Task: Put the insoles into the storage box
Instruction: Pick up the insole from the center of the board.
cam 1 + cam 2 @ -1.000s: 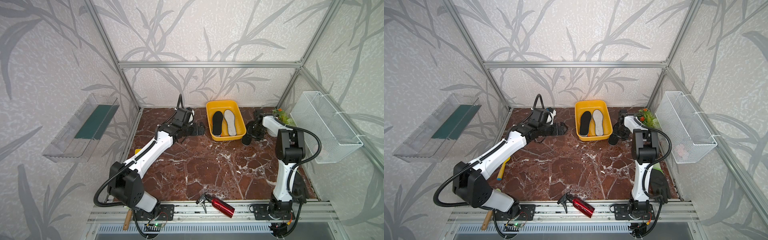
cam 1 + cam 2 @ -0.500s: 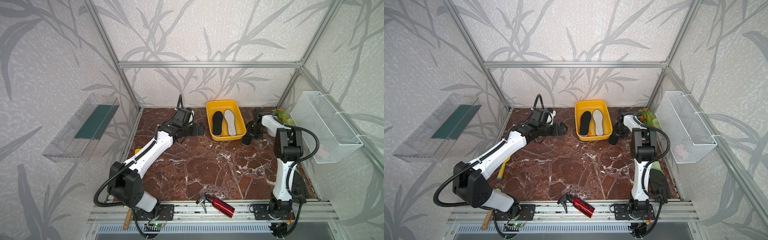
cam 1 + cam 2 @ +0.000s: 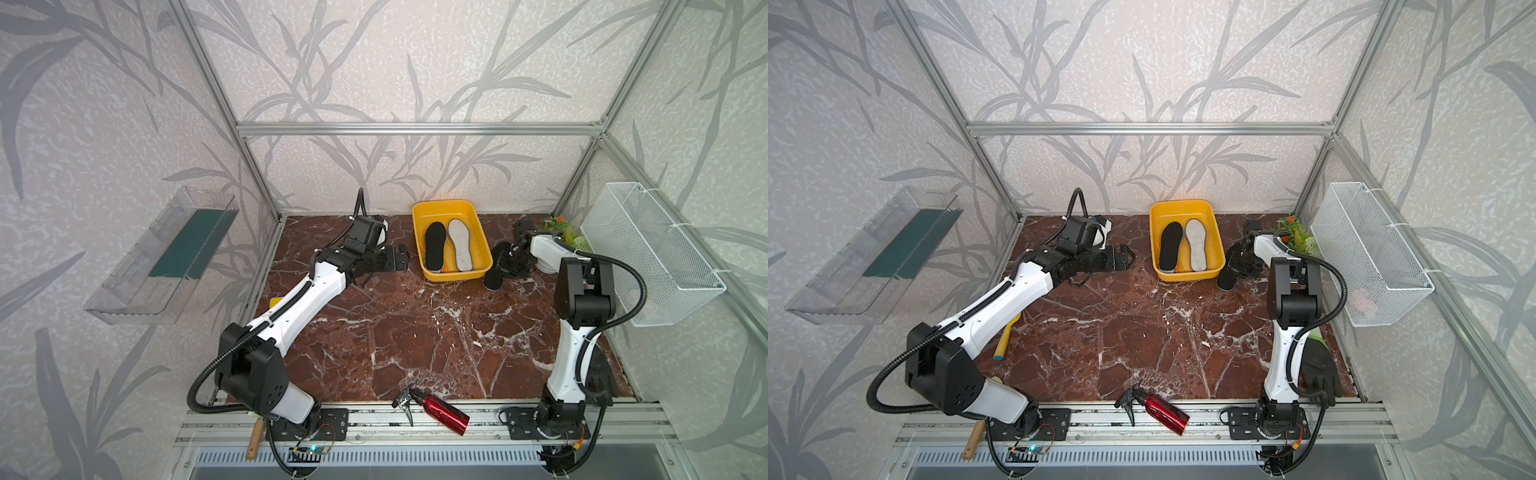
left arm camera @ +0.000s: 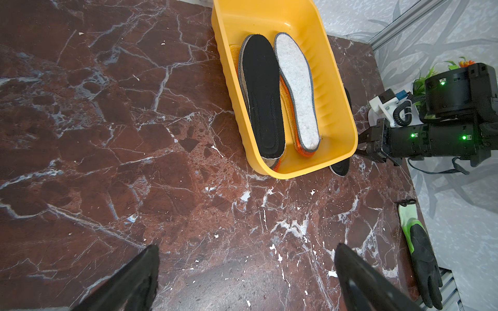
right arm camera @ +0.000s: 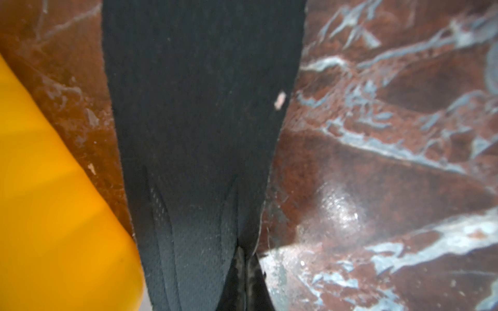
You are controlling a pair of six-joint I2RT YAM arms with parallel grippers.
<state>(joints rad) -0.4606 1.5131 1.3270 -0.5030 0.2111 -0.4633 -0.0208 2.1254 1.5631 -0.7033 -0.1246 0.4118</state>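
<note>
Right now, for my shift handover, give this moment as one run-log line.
right pincer: shut on black insole beside storage box | left pincer: open, empty | in box: second black insole, grey insole

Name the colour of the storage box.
Yellow; the storage box shows best in the left wrist view.

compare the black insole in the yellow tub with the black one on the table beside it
The black insole in the tub lies inside the yellow plastic tub; the black insole on the table lies on brown marble outside its wall. The tub one rests on other insoles; the table one lies alone. The right gripper has its jaws pinched on the table one; nothing holds the tub one. Both are black, flat and foot-shaped.
</note>
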